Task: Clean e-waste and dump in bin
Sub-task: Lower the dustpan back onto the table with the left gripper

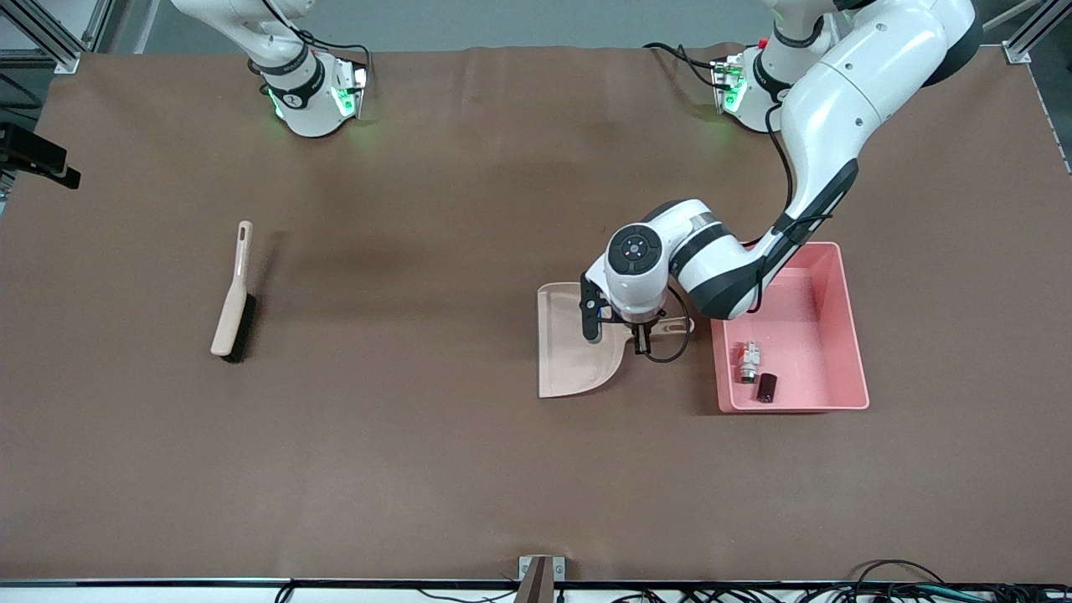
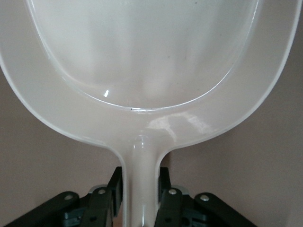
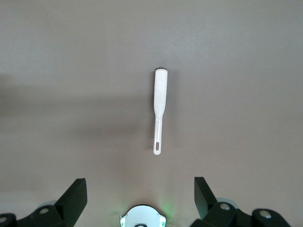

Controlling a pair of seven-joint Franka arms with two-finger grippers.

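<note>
bin [image 1: 846,318]: rectangular pink plastic tub with tall walls and a rim; upright and open-topped on the brown table, toward the left arm's end, just beside the beige dustpan's handle.
e-waste, light piece [image 1: 748,362]: tiny white-grey component with a bright green part and a red spot; lies on the bin's floor, in the corner nearest the front camera and the dustpan.
e-waste, dark piece [image 1: 766,387]: small brown-black block; lies on the bin's floor just beside the light piece, nearer the front camera, close to the wall.

Dustpan [image 1: 578,347] handle hidden under left hand [image 1: 641,345], e-waste [image 1: 748,362] details too small
</note>
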